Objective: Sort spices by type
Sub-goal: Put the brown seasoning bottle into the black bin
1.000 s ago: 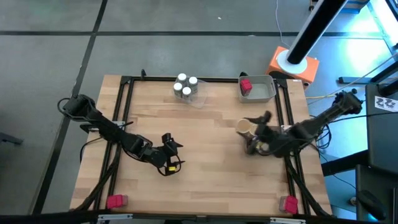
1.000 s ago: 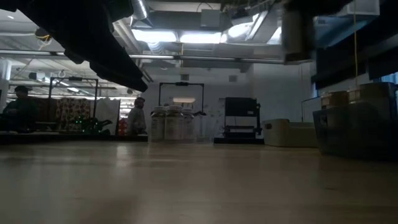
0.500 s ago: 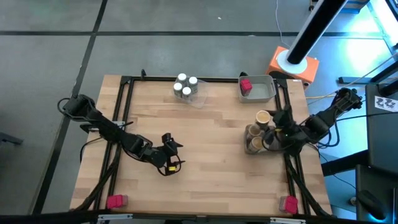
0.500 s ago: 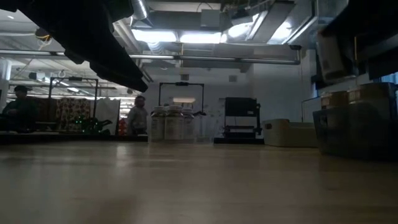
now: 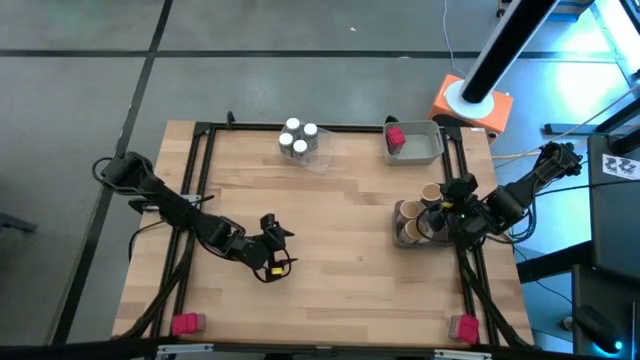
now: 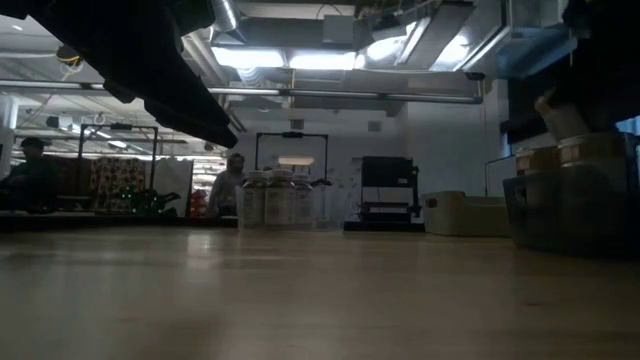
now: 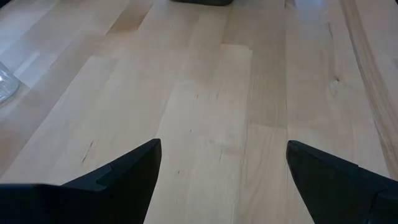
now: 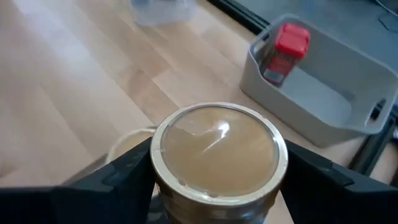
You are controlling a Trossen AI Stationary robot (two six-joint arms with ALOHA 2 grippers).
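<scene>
My right gripper (image 8: 217,205) is shut on a tan-brown round jar (image 5: 430,193) over the dark tray (image 5: 398,222) at the table's right side. Other tan jars (image 5: 406,232) stand in that tray. White-lidded clear jars (image 5: 297,138) stand together in a clear tray at the far edge. A red-capped spice jar stands in the grey tray (image 5: 422,150) at the far right. My left gripper (image 7: 221,180) is open over bare wood, left of the table's centre (image 5: 272,255). My right gripper pinches the tan jar by its round side wall just below the lid (image 8: 163,186), one finger (image 8: 118,180) on each side. The fingers reach in from the table's right side. The jar is lifted clear, lid up, above the jars in the dark tray (image 6: 570,205).
A black frame rail (image 5: 470,250) runs along the table's right side under my right arm. Two pink blocks (image 5: 186,323) sit at the near corners. Bare wood (image 5: 340,220) lies between the two arms. People stand in the room far beyond the table (image 6: 232,185).
My right gripper has carried the tan jar toward the table's right edge and down, from left of the dark tray to above its jars. My left arm has kept still.
</scene>
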